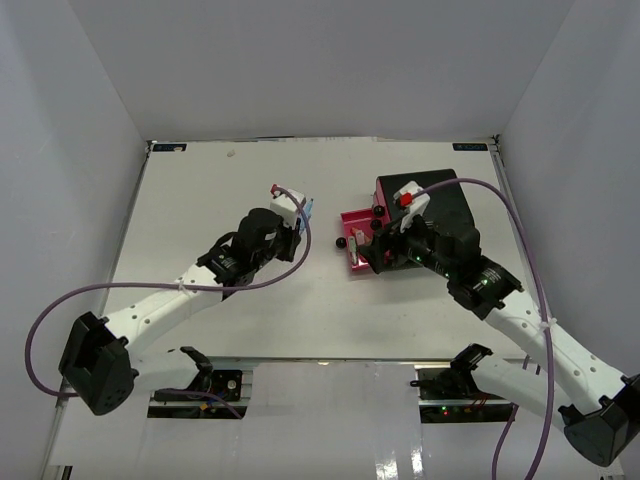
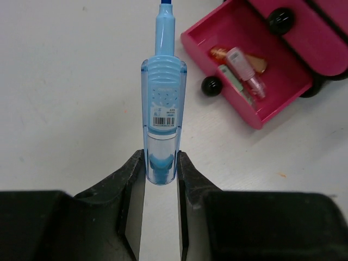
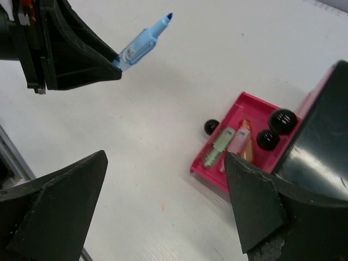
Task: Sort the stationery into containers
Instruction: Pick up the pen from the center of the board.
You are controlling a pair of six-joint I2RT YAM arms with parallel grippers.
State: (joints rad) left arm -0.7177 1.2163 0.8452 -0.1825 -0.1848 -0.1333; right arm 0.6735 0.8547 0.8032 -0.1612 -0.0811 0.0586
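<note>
My left gripper [image 2: 161, 161] is shut on the back end of a light-blue marker [image 2: 163, 103], which points forward above the table, left of the cabinet. In the top view the same gripper [image 1: 298, 212] holds the marker [image 1: 306, 207] up. The lowest magenta drawer [image 2: 239, 24] of the black cabinet [image 1: 445, 205] is pulled out. It holds a green piece [image 3: 217, 148], a pink piece [image 3: 237, 140] and an orange piece [image 3: 246, 133]. My right gripper [image 3: 166, 157] is open and empty, hovering beside that drawer [image 3: 256, 109].
A round black knob [image 2: 211, 85] sticks out from the open drawer's front. Two more knobs [image 3: 283, 120] belong to the shut drawers above it. White walls enclose the table on three sides. Purple cables trail from both arms.
</note>
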